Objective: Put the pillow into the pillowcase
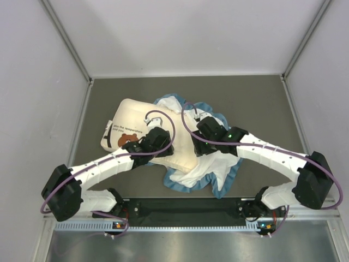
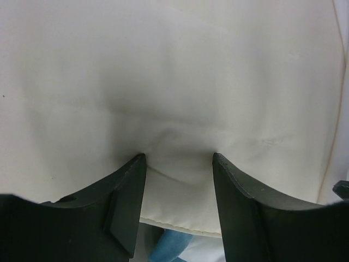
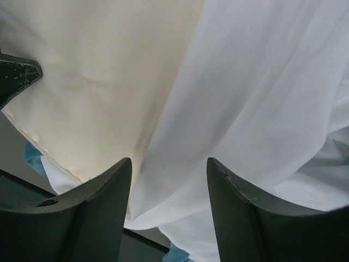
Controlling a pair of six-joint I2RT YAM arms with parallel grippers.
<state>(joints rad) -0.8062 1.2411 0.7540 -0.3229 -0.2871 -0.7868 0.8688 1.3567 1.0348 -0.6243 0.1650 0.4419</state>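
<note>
You're watching a robotics lab test cell here: bare white panels on aluminium struts box in your dark grey table.

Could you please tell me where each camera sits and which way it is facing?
Top camera: above and behind the arms, looking down at the table; both arms show, left gripper and right gripper on the pillow and pillowcase.
Left wrist camera: looks along its two fingers, pressed into the pillow.
Right wrist camera: looks past its fingers at the pillow's edge and the pillowcase's white inside.
Shared: both wrist views show the cream pillow.
</note>
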